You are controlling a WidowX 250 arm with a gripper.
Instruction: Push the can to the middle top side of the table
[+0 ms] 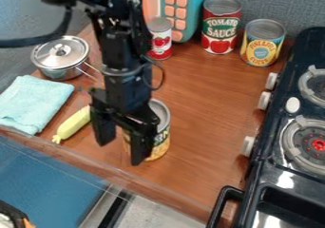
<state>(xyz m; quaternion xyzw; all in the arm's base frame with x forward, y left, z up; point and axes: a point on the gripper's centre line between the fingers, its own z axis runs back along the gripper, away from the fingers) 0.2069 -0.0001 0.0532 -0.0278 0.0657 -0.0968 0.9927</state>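
In the camera view, I'm hanging my black gripper (122,150) low over the wooden counter (206,108), its jaws standing apart and partly hiding the yellow-labelled metal can (162,144), which is standing upright between the slender yellow toy (73,123) and the black toy stove (272,172).
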